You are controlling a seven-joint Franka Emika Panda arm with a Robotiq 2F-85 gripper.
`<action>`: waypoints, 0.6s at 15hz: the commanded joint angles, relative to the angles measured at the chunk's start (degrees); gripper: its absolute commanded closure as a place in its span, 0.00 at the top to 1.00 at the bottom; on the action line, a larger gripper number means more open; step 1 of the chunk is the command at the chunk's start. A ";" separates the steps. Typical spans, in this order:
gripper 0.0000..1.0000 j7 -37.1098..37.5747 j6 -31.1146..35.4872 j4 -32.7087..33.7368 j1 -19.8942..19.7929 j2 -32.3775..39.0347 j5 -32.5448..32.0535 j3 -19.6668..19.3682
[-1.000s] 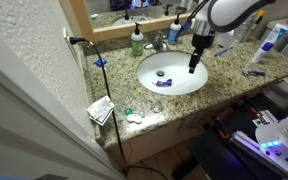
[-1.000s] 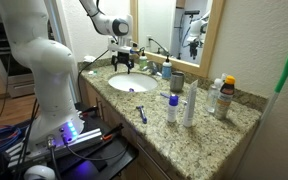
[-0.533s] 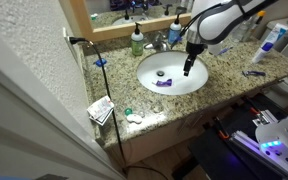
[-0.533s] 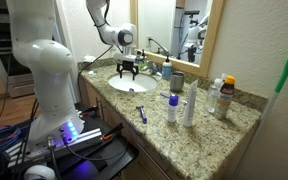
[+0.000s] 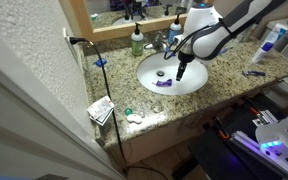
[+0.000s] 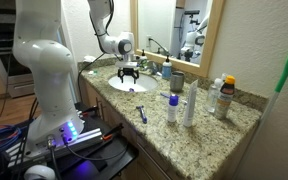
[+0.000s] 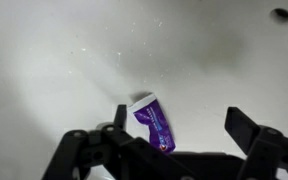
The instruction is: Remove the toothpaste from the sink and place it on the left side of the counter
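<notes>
toothpaste (image 7: pixel 154 122) in sink (image 5: pixel 195 83), hand (image 5: pixel 180 74) above

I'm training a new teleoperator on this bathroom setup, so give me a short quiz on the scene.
1. True or false: the toothpaste lies inside the sink.
2. The gripper is: A) open, B) shut on the toothpaste, C) out of view.
3. Fill in: the toothpaste is coloured ___.
Key: 1 true; 2 A; 3 purple.
</notes>
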 commanded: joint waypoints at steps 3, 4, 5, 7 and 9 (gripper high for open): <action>1.00 0.99 2.72 0.15 -2.09 1.73 -1.34 2.09; 1.00 1.03 2.71 0.15 -2.08 1.69 -1.32 2.15; 1.00 1.04 2.71 0.17 -2.09 1.64 -1.31 2.19; 1.00 2.00 2.87 0.13 -1.71 1.53 -1.99 1.80; 1.00 -2.28 5.50 0.14 -3.98 2.45 1.98 4.78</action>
